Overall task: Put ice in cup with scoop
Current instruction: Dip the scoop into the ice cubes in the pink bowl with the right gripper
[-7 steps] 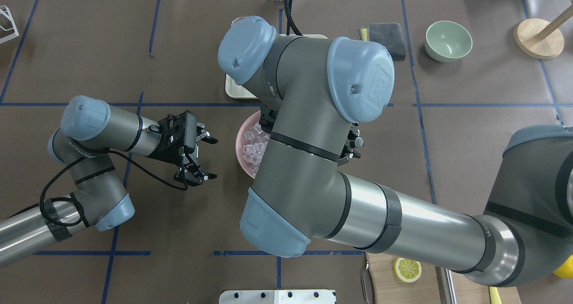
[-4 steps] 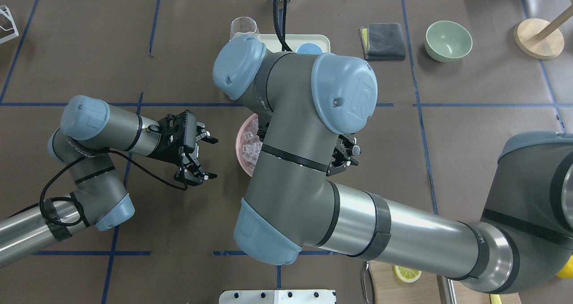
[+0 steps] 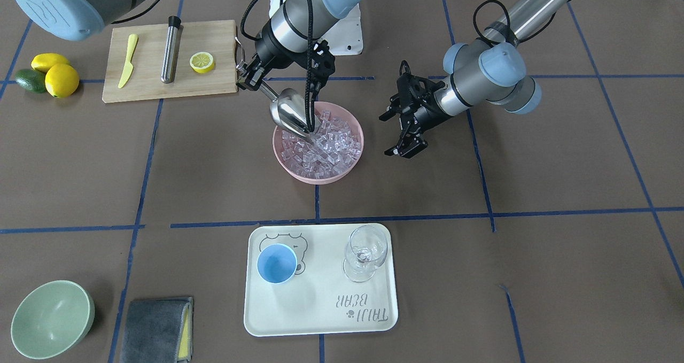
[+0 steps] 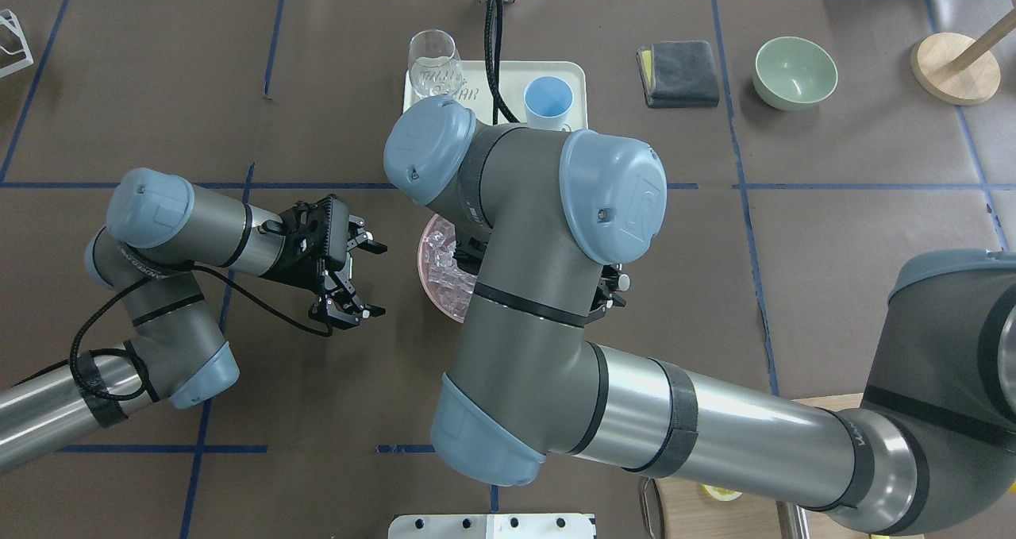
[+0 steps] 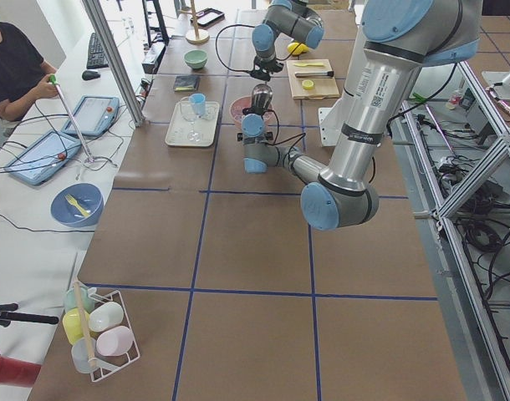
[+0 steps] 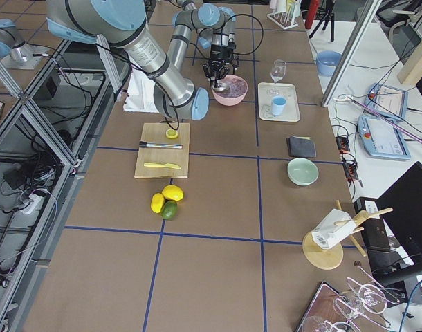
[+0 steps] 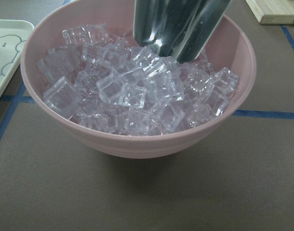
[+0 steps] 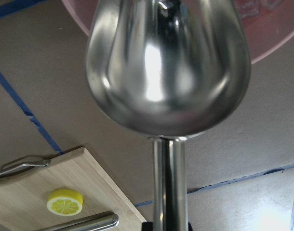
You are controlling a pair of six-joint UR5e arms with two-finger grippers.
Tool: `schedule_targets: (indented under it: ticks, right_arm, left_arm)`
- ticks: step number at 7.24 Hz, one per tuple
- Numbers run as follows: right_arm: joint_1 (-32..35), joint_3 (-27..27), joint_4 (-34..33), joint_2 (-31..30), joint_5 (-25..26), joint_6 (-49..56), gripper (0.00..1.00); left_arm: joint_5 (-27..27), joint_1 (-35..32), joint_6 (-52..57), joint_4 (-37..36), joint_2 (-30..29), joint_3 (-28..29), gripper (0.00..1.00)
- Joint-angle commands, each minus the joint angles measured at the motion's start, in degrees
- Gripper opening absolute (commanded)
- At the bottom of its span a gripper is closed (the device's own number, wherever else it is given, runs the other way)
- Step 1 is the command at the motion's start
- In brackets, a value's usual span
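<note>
Right gripper (image 3: 247,78) clamped on the scoop (image 3: 289,112) by its rod handle; trough tip down among the ice (image 3: 327,145) in the pink bowl (image 3: 316,179). Left gripper (image 3: 390,134) hangs beside the bowl, jaws apart (holding nothing). Cup (image 3: 277,263) stands on the tray (image 3: 320,312), beyond the bowl from the robot.

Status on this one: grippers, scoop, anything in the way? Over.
Left gripper open beside pink bowl. Right gripper shut on scoop, tip in ice. Cup empty on tray, wine glass alongside, not in the way.
</note>
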State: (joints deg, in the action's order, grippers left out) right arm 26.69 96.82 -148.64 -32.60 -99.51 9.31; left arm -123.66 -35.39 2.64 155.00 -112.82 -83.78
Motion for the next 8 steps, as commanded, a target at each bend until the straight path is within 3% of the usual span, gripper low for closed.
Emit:
schedule_targets:
  ticks: [1,4,6,8]
  right_arm:
    - [0.0,0.5,4.2,-2.4,-0.6,-0.6,0.00]
    - [0.5,6.7,10.2,-10.2,-2.9,-1.2,0.00]
    - [0.8,6.7,16.5,-13.3,-5.8,-2.5,0.00]
    - [1.7,6.4,17.2,-13.4,-8.6,-3.4,0.00]
  left_arm:
    - [0.0,-0.1,0.0,0.0,0.0,-0.2,1.00]
    - [-0.1,-0.3,0.0,0.0,0.0,-0.3,1.00]
    - [-0.4,-0.4,0.1,0.0,0.0,-0.5,1.00]
    - [-0.5,-0.5,0.1,0.0,0.0,-0.8,1.00]
